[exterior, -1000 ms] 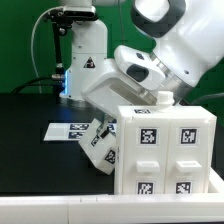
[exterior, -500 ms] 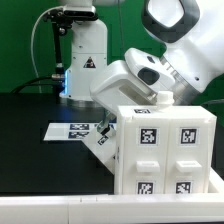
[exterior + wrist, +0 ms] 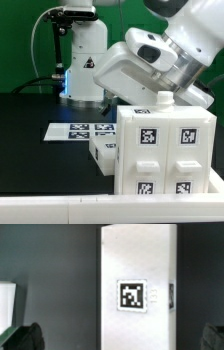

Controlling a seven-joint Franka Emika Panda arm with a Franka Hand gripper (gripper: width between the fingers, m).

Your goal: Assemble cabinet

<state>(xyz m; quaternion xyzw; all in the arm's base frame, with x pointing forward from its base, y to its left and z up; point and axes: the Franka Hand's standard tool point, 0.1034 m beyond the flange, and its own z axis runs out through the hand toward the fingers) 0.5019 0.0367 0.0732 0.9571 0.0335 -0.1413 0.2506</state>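
The cabinet body (image 3: 165,155), a big white box with two tagged door fronts, stands at the front on the exterior view's right. A smaller white tagged part (image 3: 103,152) lies on the black table against its left side. My gripper (image 3: 158,99) hangs above and behind the box's top edge, which partly hides its fingertips. In the wrist view a long white panel (image 3: 135,286) with two tags lies below the gripper (image 3: 121,339). The dark fingers (image 3: 30,336) stand wide apart on either side, clear of the panel. The gripper is open and empty.
The marker board (image 3: 72,130) lies flat on the table left of the parts. The white robot pedestal (image 3: 82,60) with a triangle sticker stands at the back. A white edge (image 3: 6,303) shows at the wrist view's border; I cannot tell what it is.
The arm has risen up and to the exterior view's right. The small white part, tilted under the gripper before, now lies flat on the table beside the cabinet body.
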